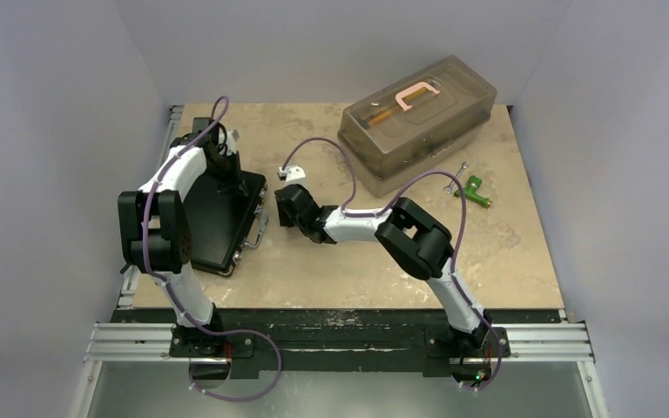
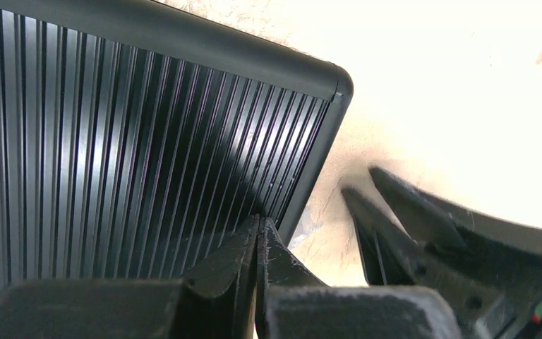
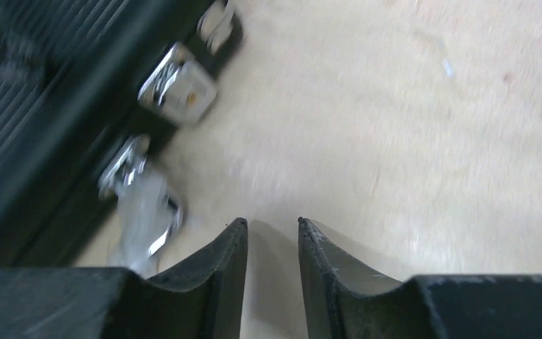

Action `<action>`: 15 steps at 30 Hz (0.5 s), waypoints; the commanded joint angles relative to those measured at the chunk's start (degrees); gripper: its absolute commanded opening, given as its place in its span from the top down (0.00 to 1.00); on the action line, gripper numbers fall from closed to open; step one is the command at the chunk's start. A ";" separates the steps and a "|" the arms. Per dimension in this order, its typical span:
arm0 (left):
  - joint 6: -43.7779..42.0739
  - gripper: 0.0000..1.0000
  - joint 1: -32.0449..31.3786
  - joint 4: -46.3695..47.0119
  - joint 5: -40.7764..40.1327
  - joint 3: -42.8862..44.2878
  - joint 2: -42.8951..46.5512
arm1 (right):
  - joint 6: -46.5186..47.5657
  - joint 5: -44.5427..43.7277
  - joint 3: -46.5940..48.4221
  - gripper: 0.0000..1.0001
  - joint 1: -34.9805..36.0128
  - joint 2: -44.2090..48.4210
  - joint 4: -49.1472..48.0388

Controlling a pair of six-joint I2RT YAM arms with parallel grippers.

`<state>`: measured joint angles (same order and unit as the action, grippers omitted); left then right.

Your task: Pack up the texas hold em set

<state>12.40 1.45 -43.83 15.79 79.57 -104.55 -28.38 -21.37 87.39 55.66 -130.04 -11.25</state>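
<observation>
The texas hold em set's black ribbed case (image 1: 218,222) lies closed and flat on the left of the table, its lid (image 2: 148,141) filling the left wrist view. My left gripper (image 2: 260,220) is shut and empty, its tips resting on the lid near a corner (image 2: 335,81). My right gripper (image 3: 272,222) hovers low over bare table just right of the case (image 3: 35,106), open by a narrow gap with nothing in it. Two metal latches (image 3: 176,88) (image 3: 137,205) on the case's side sit just left of its fingers. Chips, card box and token are hidden.
A large translucent grey tub (image 1: 418,122) with a pink handle on its lid stands at the back right. A wrench (image 1: 457,177) and a green-handled tool (image 1: 473,192) lie in front of it. White walls close in both sides.
</observation>
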 commanded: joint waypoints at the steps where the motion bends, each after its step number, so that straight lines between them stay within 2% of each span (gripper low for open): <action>1: -1.51 1.00 -0.46 -0.78 -2.46 0.61 -2.55 | 4.91 5.35 -7.34 0.64 3.67 9.62 0.76; 6: -1.68 1.00 -0.47 -1.33 -1.82 1.20 -2.41 | 2.66 18.27 -14.95 0.44 6.77 15.11 -8.67; 15: -1.68 1.00 -0.57 -1.42 -1.16 1.19 -2.42 | -1.61 25.22 -9.04 0.43 9.19 11.47 -8.85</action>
<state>12.38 1.37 -44.40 15.81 80.31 -104.99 -27.46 -0.14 74.39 65.52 -117.45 -17.58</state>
